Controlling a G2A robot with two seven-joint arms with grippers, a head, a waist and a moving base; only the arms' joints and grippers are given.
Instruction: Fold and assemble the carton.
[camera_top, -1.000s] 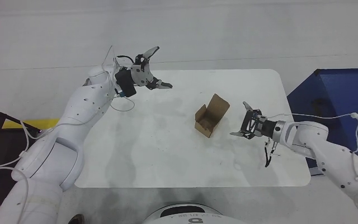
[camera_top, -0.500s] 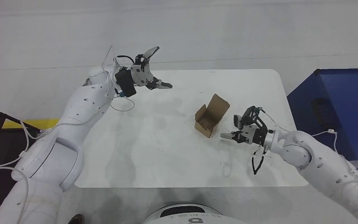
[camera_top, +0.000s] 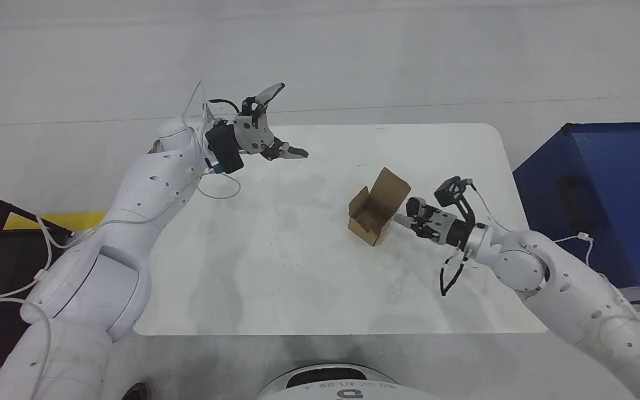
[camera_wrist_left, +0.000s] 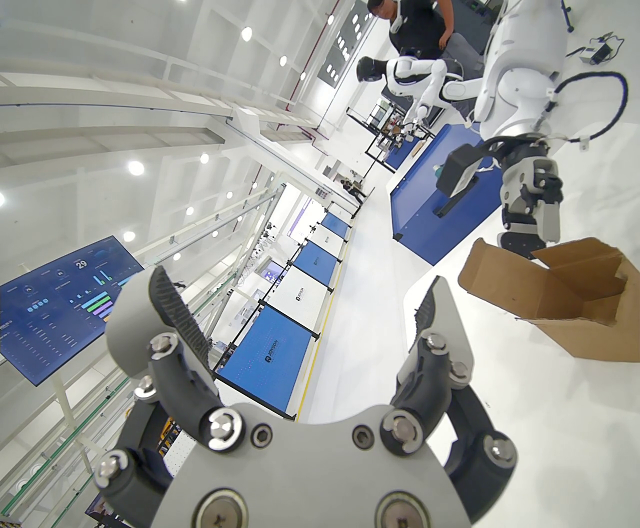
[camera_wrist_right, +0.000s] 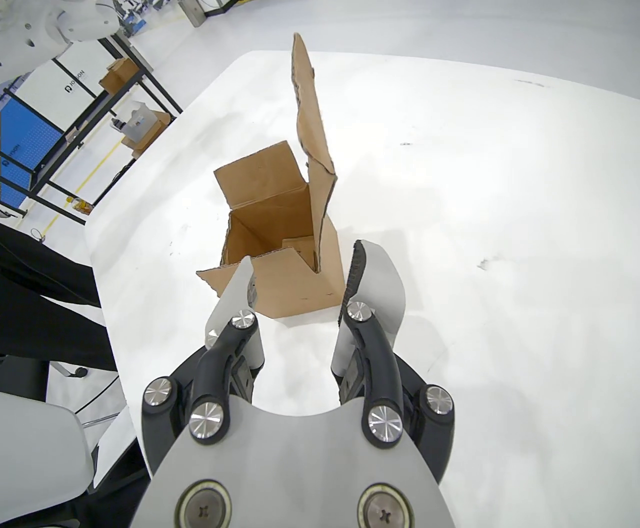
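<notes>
**Right gripper at the open carton, fingers parted**

Right gripper (camera_top: 404, 218) (camera_wrist_right: 303, 256) sits low over the white table (camera_top: 300, 270) with its fingers apart, holding nothing. The cardboard carton (camera_top: 372, 210) (camera_wrist_right: 272, 235) stands directly ahead of its fingertips, with the near wall framed between the two fingers. Whether either finger touches the cardboard cannot be told. One short side flap (camera_wrist_right: 216, 276) juts out from the near wall and is partly hidden behind one finger, so it lies between that finger and the carton's mouth.

The mouth faces upward. A tall flap (camera_top: 389, 186) (camera_wrist_right: 309, 125) rises from one wall, nearly upright, edge-on to the right gripper and running away from it. In the top view, body and flap together give a long axis that lies obliquely across the table.

Left gripper (camera_top: 289, 121) (camera_wrist_left: 299, 280) hangs above the far corner of the table, well apart from the carton, spread wide and holding nothing. A blue bin (camera_top: 580, 170) stands off the table behind the right arm, and a black cable (camera_top: 447, 280) loops below that wrist.

The right wrist view looks into the carton's interior. The left wrist view shows the far side of the carton (camera_wrist_left: 575, 300), with the right gripper (camera_wrist_left: 531, 236) just beyond its rim. The top view gives the spacing of the two arms.
</notes>
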